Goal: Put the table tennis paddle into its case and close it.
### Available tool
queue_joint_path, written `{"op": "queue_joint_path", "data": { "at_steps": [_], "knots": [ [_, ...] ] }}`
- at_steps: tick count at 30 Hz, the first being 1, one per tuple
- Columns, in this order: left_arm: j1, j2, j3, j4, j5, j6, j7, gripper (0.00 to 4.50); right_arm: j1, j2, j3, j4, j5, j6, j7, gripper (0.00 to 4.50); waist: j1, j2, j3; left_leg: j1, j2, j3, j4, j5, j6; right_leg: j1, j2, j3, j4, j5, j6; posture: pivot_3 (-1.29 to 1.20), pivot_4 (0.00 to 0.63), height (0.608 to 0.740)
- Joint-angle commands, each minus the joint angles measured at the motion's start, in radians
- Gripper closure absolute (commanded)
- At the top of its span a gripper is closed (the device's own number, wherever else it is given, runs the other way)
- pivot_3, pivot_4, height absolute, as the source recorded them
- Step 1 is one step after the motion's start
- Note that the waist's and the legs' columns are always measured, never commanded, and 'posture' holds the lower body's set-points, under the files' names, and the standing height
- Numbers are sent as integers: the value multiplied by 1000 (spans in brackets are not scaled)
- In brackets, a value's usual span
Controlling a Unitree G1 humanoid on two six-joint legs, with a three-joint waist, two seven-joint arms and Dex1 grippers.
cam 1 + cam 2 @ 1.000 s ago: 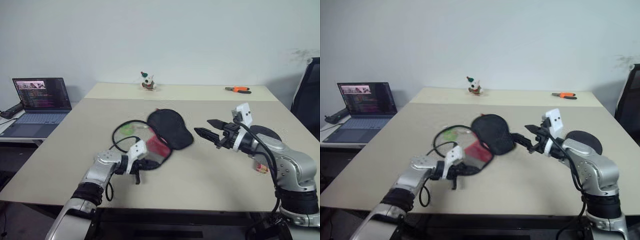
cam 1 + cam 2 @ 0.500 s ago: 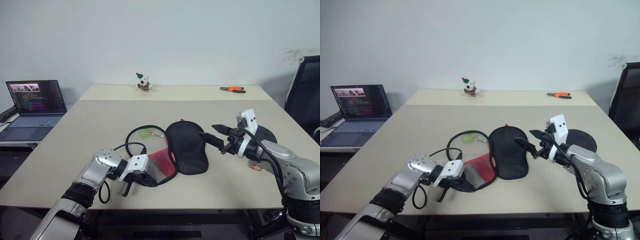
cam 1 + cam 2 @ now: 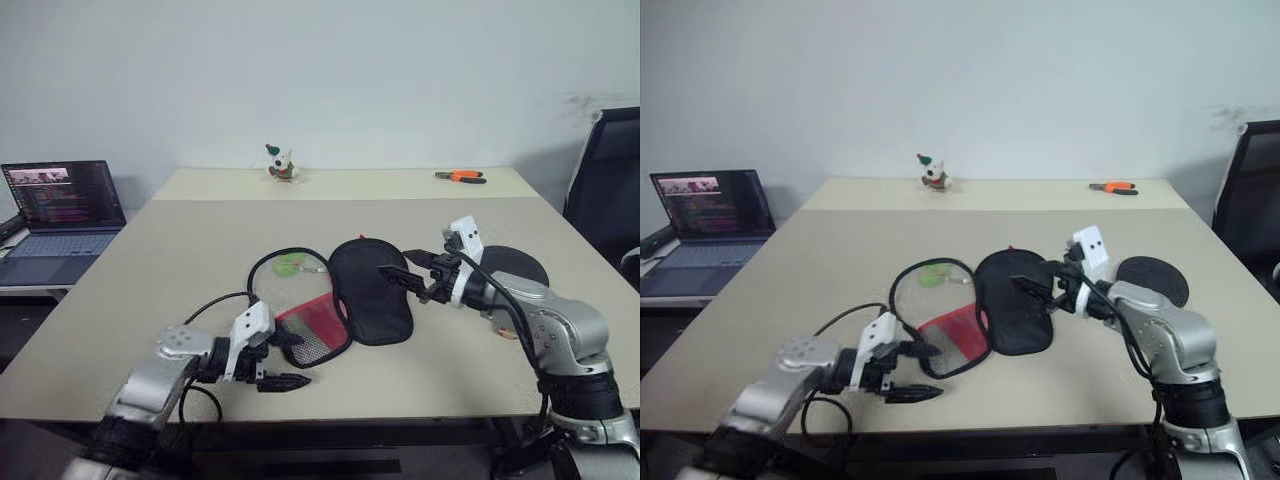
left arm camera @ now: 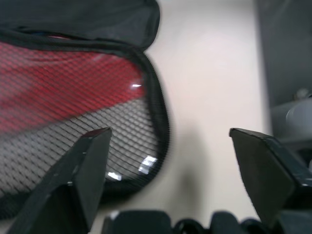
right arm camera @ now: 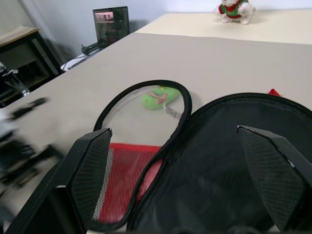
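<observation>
A wide beige worktop (image 3: 200,250) stands before a plain pale wall. The case (image 3: 345,305) lies unzipped at its centre, black upper flap spread flat, red mesh part toward the near edge. The table tennis paddle (image 3: 520,265) lies flat just behind the right pincer (image 3: 398,280), whose fingers are spread wide, empty, above the black flap's edge. The left pincer (image 3: 285,360), fingers apart, holds nothing just beside the mesh part. Far beyond both pincers: a laptop (image 3: 60,205), a small plush toy (image 3: 277,162), orange pliers (image 3: 460,176).
</observation>
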Motion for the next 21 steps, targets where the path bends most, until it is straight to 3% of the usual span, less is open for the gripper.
{"op": "queue_joint_path", "data": {
  "at_steps": [1,6,11,14,21],
  "knots": [
    [25,9,115,-145,-126,123,74,455,-56,36,-25,69,-27,-23,-49,0,2,0,0,0,0,0,0,0,0,0,0,0,0,0,0,0,150,740],
    [44,16,173,-195,-159,155,149,455,-159,120,-91,265,-90,-46,-207,0,4,0,0,1,-1,0,1,0,0,1,0,-1,0,1,-1,0,150,740],
    [15,-1,199,-175,-152,150,244,455,-232,133,-72,439,-205,-106,-287,0,4,0,0,1,-2,3,0,0,-1,0,1,0,0,1,-1,0,150,740],
    [-14,-30,246,-143,-159,147,334,455,-234,122,-61,526,-249,-112,-289,0,4,0,0,1,-2,2,-1,0,-1,0,1,0,0,1,-1,0,150,740],
    [8,-10,261,-187,-218,203,340,455,-202,108,-66,595,-255,-56,-212,0,0,0,0,1,-2,4,-2,0,0,0,1,0,0,1,-1,0,150,740]
  ]
}}
